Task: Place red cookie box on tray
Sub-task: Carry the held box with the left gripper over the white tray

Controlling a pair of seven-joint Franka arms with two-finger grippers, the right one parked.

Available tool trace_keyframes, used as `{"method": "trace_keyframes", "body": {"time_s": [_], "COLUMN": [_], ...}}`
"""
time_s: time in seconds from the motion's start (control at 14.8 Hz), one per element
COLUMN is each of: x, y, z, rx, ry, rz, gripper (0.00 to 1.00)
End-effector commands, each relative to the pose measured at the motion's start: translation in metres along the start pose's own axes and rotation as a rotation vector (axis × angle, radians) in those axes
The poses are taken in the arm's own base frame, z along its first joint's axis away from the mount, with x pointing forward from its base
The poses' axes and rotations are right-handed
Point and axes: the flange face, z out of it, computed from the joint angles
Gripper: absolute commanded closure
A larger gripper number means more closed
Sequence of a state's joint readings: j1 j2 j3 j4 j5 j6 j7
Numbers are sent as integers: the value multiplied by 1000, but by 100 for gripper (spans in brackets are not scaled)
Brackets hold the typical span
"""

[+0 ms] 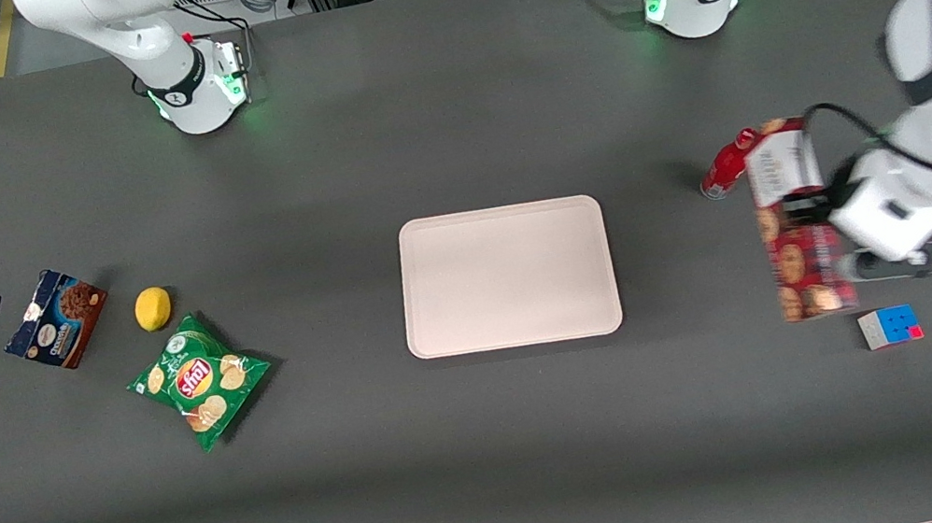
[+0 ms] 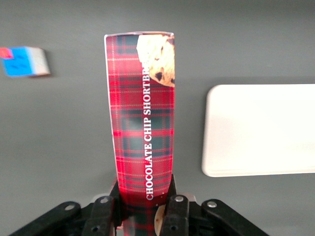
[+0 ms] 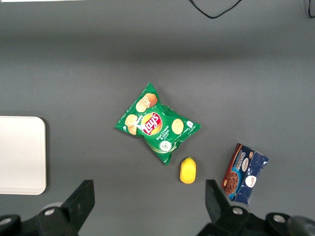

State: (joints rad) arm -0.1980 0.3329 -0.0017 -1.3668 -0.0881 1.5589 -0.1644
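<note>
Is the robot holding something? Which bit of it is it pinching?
Yes. The gripper, toward the working arm's end of the table, holds the red cookie box. Its fingers pinch the long sides near one end.

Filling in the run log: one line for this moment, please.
left gripper: fingers shut on long dark-red tartan cookie box | box: toward working arm's end | pale pink-beige rectangular tray: holds nothing

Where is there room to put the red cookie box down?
The tray is bare all over. Crowded where the end effector grips the red cookie box: red bottle and puzzle cube close by. Chips bag, lemon, blue cookie box cluster toward the parked arm's end.
</note>
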Motion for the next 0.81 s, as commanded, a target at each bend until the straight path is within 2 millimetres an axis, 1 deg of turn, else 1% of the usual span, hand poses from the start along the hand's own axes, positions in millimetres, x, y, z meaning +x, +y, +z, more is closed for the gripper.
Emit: {"method": "trace_keyframes", "body": {"time_s": [0.0, 0.07, 0.14, 0.27, 0.47, 0.68, 0.74], "x": [-16, -19, -22, -32, -55, -78, -82], "y": [70, 91, 107, 142, 193, 229, 236], "z": [9, 21, 32, 60, 91, 123, 134], "rx": [-10, -19, -25, -18, 9, 59, 72], "ry": [2, 1, 11, 31, 65, 112, 125], "rz": [-79, -99, -114, -130, -159, -80, -77], "gripper": [100, 100, 100, 100, 100, 100, 100]}}
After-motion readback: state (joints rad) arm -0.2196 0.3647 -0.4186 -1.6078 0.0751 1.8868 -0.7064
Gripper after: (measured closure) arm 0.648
